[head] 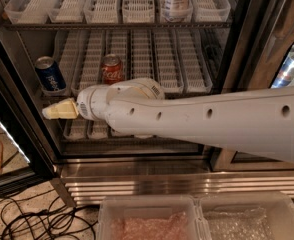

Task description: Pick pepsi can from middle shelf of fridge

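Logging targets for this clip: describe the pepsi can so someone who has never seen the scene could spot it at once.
Look in the open fridge at the middle shelf, the rack of long white lanes. The pepsi can stands at its far left, just above the gripper. It is blue; its only neighbour, the cola can, is red.

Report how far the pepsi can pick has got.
Done: the fridge stands open and the arm reaches in. In hand: the end effector hovers just below the pepsi can, at the left end of the middle shelf, not touching it. Left: grasp the can and lift it out, clear of the red cola can.
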`<state>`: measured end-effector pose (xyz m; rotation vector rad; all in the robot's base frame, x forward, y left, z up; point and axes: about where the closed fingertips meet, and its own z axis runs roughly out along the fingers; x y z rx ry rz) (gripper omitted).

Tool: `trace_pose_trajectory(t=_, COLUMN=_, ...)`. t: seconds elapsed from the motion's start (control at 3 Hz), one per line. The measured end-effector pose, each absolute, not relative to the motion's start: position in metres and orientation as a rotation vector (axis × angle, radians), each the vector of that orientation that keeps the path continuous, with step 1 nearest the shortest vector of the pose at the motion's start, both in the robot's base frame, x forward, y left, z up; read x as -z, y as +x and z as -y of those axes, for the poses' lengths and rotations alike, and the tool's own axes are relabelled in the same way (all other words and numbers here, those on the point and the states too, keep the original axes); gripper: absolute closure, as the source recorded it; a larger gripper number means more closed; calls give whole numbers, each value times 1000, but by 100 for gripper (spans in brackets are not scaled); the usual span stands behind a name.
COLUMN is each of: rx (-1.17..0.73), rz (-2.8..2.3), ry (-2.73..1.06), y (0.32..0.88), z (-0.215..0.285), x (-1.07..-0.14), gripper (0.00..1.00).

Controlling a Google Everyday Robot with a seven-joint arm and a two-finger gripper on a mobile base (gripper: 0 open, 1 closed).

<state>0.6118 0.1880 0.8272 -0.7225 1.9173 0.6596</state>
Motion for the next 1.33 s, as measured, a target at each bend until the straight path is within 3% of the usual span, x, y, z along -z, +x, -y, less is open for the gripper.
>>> trace_pose_trajectory(t=0.33, rx=-696, rz=-1849, ry=-819, y=609, z=-242, x=-833, gripper=0)
trace_pose_trajectory(t=1.33, rx=-681, rz=-1777, ry=-757, y=641, z=-233, x=-841, gripper=0)
